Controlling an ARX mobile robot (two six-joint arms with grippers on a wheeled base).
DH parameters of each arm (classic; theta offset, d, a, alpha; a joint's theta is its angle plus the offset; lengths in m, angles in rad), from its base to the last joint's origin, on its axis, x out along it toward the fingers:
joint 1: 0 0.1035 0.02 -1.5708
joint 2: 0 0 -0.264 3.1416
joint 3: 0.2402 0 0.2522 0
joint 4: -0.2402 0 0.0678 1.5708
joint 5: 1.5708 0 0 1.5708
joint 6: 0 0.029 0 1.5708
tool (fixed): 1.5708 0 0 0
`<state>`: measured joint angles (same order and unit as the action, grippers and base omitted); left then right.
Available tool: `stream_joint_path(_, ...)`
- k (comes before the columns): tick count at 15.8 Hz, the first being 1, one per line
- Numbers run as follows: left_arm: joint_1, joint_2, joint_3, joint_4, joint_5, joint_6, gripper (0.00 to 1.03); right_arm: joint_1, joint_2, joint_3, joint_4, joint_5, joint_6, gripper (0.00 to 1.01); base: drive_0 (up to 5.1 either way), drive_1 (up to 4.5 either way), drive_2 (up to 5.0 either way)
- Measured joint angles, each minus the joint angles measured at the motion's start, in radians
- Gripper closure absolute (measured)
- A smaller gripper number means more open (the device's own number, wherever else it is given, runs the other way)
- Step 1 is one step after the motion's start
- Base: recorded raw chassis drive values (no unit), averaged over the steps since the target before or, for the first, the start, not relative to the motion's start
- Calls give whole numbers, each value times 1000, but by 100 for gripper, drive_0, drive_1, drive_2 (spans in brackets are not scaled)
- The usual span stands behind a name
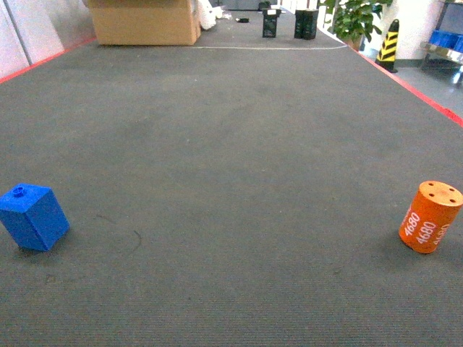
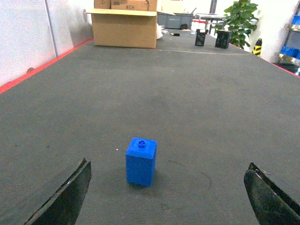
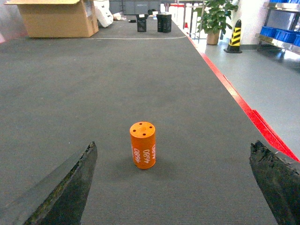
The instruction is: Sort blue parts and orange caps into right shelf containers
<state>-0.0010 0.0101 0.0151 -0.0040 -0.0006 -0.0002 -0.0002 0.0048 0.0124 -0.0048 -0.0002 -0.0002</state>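
left gripper (image 2: 166, 199): jaws spreading wide, holding nothing, facing the block
block (image 1: 32, 217): sitting upright on the table's (image 1: 231, 144) left side, stud up
box (image 1: 145, 22): standing at the far left end
cap (image 1: 430, 216): standing at right, reading "4680"
right gripper (image 3: 173, 187): jaws gaping, holding nothing, facing the cap
crates (image 3: 281, 35): resting on the shelf (image 3: 276, 42), far right

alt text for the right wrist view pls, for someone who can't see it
An orange cap marked "4680" stands upright on a dark grey table, centred ahead of the open right gripper, whose two dark fingers frame the bottom corners. Beyond it are a cardboard box, a potted plant and blue crates on a steel shelf.
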Motion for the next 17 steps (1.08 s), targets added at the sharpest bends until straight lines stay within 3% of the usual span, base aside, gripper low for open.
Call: stream_joint_path(17, 0, 0, 0, 0, 0, 0, 5, 0, 0, 0, 0, 0, 0, 3, 0, 0, 0)
